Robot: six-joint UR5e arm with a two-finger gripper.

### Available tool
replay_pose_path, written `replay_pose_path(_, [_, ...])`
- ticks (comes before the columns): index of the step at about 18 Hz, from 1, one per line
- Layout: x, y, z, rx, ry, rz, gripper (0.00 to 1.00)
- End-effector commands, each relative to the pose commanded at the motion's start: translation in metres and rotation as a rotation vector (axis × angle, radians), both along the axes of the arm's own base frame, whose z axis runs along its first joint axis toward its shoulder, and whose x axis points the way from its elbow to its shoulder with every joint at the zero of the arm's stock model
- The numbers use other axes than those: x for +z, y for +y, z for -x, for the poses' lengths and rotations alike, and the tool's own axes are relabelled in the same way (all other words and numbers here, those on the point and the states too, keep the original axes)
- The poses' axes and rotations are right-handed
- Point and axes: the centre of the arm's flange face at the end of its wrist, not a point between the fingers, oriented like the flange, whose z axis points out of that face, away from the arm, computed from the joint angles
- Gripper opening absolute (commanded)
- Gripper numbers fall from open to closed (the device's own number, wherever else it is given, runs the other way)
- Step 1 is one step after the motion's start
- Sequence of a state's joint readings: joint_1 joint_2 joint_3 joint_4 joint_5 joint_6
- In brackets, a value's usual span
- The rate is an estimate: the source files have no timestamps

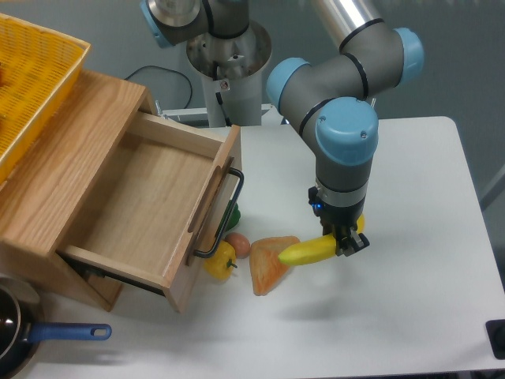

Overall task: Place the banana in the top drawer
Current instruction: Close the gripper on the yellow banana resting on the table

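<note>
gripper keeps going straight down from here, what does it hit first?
Likely bare table. The gripper points down, jaws shut on the banana, whose shadow falls on open tabletop. The orange wedge sits left of that line, though depth is hard to judge.

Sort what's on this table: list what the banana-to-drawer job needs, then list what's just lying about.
Job: banana, held in the gripper; top drawer, pulled open.

Lying about: yellow pepper, orange wedge, egg-like thing, green item under the handle, wicker basket, blue-handled pan.
</note>
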State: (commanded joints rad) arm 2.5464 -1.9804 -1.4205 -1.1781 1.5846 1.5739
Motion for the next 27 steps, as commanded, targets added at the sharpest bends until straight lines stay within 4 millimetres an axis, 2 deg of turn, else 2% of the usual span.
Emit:
replay_pose_path(19, [0.005, 0.003, -0.001, 0.008, 0.001, -0.015, 0.39])
replay_pose_path(27, [0.029, 0.005, 0.003, 0.136, 0.012, -0.062, 0.39])
